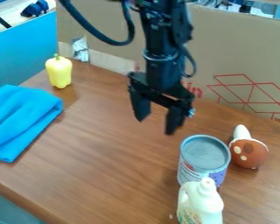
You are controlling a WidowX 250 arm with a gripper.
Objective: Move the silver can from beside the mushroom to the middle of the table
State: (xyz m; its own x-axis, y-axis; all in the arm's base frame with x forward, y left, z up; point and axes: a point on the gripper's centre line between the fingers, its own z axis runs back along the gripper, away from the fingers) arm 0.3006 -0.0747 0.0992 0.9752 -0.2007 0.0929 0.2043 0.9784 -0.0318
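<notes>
The black gripper [156, 124] hangs over the middle of the table [113, 162], its fingers [173, 120] released and spread apart. Nearest, toward its 5 o'clock, stands a can [204, 153] with a grey top. A white bottle [202, 201] stands at the can's 6 o'clock, a brown-and-white toy [249, 154] at its 2 o'clock. From the gripper, a yellow pepper [59, 72] stands toward 10 o'clock — a blue cloth [25, 118] lies toward 9.

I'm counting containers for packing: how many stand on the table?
2: the can, below and right of the gripper in the picture, and the white bottle just in front of it. A small one could hide behind them.
</notes>
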